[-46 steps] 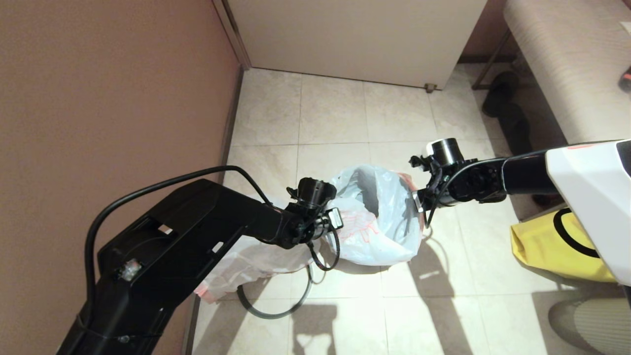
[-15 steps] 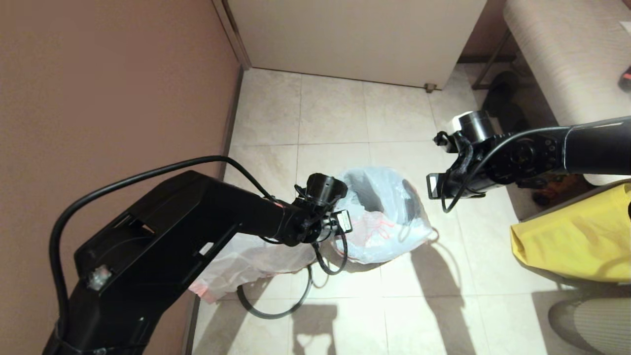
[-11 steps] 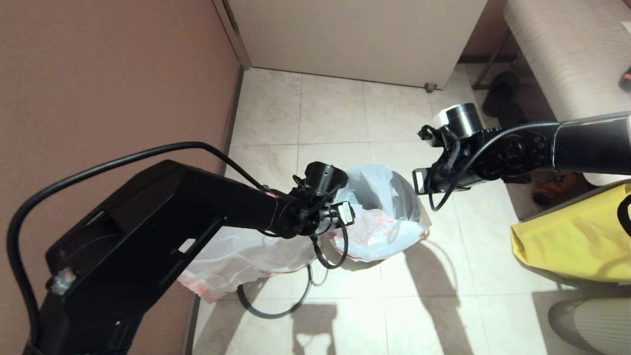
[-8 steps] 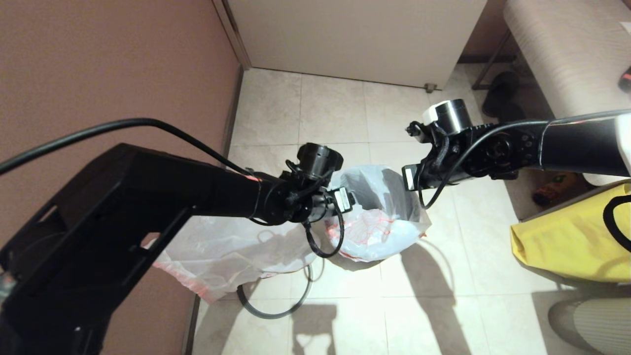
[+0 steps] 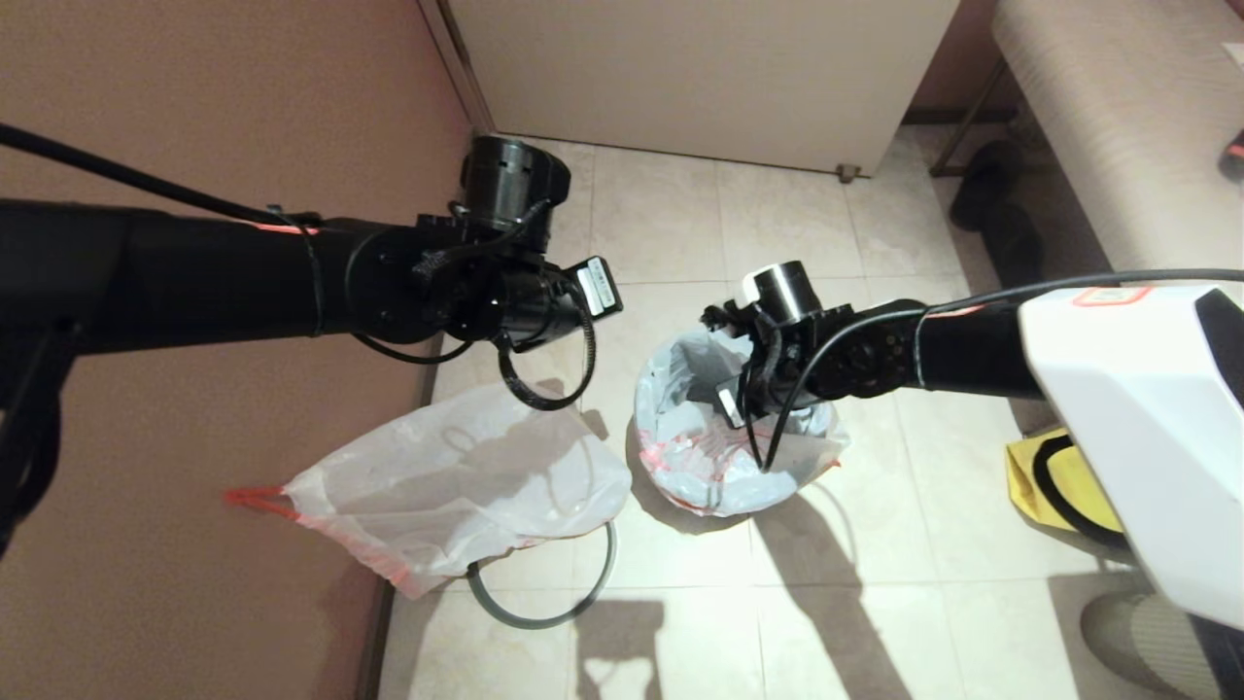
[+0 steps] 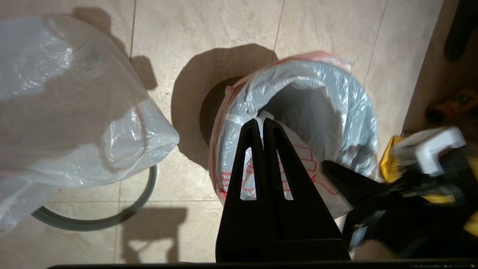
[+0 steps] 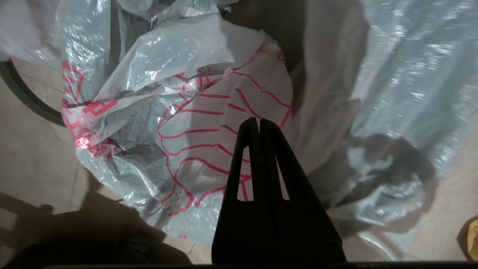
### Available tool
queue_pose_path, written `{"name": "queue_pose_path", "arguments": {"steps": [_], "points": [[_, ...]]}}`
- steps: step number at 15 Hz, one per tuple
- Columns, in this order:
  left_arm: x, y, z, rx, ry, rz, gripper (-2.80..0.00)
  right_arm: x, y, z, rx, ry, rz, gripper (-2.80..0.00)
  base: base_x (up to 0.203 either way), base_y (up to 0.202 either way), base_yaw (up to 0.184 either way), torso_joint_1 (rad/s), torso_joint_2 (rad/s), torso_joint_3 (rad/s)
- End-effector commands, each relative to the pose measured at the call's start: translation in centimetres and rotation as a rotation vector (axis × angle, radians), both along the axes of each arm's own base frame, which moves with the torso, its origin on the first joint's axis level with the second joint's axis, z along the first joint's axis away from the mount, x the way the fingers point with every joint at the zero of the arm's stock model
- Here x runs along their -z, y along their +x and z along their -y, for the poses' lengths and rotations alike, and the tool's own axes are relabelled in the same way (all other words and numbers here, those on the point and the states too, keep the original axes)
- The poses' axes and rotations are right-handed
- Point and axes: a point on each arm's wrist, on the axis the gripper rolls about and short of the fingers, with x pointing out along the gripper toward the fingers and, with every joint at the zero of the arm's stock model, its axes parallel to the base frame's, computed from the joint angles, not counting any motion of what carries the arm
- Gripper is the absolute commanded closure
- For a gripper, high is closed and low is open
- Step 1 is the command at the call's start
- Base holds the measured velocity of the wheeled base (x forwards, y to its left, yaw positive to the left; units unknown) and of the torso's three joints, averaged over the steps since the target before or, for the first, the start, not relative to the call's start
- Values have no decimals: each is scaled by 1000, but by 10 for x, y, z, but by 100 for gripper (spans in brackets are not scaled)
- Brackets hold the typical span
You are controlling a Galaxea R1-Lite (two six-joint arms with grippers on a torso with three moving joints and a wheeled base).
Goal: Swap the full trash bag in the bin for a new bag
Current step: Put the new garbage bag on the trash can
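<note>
Since a moment ago the left arm has swung up and away from the small round black plastic bin, toward the brown wall, while the right arm has come in over the bin's mouth.

The left gripper now hangs high above the bin, its two black fingers pressed together on nothing. The right gripper is poised just over the bin's opening, its fingers also pressed together and empty, their tips close to the film; whether they touch it I cannot tell.

The translucent white new bag with the red-orange line drawing and lettering sits in the bin, its mouth spread open and its red-orange hem folded down over the bin's outside. It looks loose and crumpled on one side, with a flap sagging into the opening.

The bulgy translucent white full trash bag with a red-orange hem lies on the tiled floor just beside the bin, toward the wall. The separate grey hoop-shaped rim ring lies on the floor near the bin, partly under that bag.

So removal looks done and lining is nearly so. What seems left is smoothing the liner and probably refitting the ring.
</note>
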Motion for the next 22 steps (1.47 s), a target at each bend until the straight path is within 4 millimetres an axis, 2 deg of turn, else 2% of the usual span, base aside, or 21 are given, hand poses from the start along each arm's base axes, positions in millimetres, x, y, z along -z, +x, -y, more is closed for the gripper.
{"name": "queue_pose_path", "arguments": {"steps": [1, 2, 3, 6, 7, 9, 11, 14, 21, 22], "points": [[-20, -10, -9, -12, -27, 43, 0, 49, 14, -11, -24, -84, -38, 0, 0, 0, 0, 0, 0, 0], [-18, -9, -9, -12, -25, 40, 0, 58, 17, -12, 1, -125, -18, 0, 0, 0, 0, 0, 0, 0], [-13, -6, -7, -12, -18, 28, 0, 53, 17, -11, 12, -118, -1, 0, 0, 0, 0, 0, 0, 0], [-11, -5, -4, -5, -13, 23, 0, -11, 0, 1, 100, 19, 91, 0, 0, 0, 0, 0, 0, 0], [-9, -6, -1, 2, -11, 19, 0, -23, -9, 12, 129, 34, 95, -280, 0, 0, 0, 0, 0, 0], [-9, -7, 1, 6, -9, 16, 0, -28, -19, 33, 261, 64, 44, -280, 0, 0, 0, 0, 0, 0], [-9, -8, 4, 12, -12, 17, 0, -24, -13, 58, 392, 53, 8, -280, 0, 0, 0, 0, 0, 0], [-9, -9, 5, 5, -10, 23, 0, -6, -1, 75, 426, 47, -41, -280, 0, 0, 0, 0, 0, 0], [-2, -6, 11, 13, -1, 11, 0, 62, 39, 97, 459, 22, -122, -280, 0, 0, 0, 0, 0, 0], [-1, -6, 11, 11, -1, 11, 0, 73, 44, 99, 457, 7, -127, 0, 0, 0, 0, 0, 0, 0]]}}
